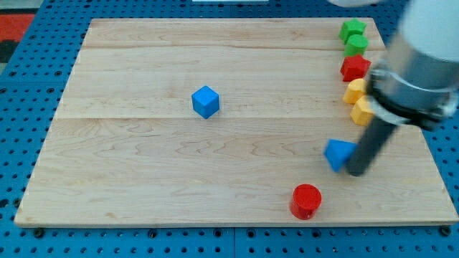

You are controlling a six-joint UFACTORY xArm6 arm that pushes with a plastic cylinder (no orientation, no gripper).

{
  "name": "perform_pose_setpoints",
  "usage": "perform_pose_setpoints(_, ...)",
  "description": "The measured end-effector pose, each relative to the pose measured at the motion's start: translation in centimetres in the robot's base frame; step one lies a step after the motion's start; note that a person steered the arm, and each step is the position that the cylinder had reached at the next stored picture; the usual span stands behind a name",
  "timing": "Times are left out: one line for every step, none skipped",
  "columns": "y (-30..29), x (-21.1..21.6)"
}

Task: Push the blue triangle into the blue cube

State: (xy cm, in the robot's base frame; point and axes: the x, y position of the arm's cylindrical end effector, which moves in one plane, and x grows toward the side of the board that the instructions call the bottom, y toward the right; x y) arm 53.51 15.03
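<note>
The blue cube (206,101) sits on the wooden board left of centre, toward the view's top. The blue triangle (338,153) lies at the lower right of the board. My tip (356,172) is right beside the blue triangle, touching its right side at the lower edge. The dark rod rises from there up and to the right into the arm's body (419,64). The cube is far to the left and above the triangle, with bare wood between them.
A red cylinder (306,201) stands below and left of the triangle near the board's bottom edge. Along the right edge, from the top: a green star-like block (352,29), a green block (356,44), a red block (354,68), two yellow blocks (355,92) (362,111) partly hidden by the arm.
</note>
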Motion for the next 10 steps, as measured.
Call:
perform_pose_setpoints(-7.1, -2.8)
perform_pose_setpoints(-6.5, -2.9)
perform_pose_setpoints(-0.7, -0.9)
perform_pose_setpoints(1.5, -3.7)
perform_pose_setpoints(-8.9, -5.3)
perform_pose_setpoints(-10.3, -5.3)
perform_pose_setpoints(-11.9, -4.7)
perform_pose_setpoints(-17.1, -6.9)
perform_pose_setpoints(-19.1, -9.7)
perform_pose_setpoints(-18.9, -11.4)
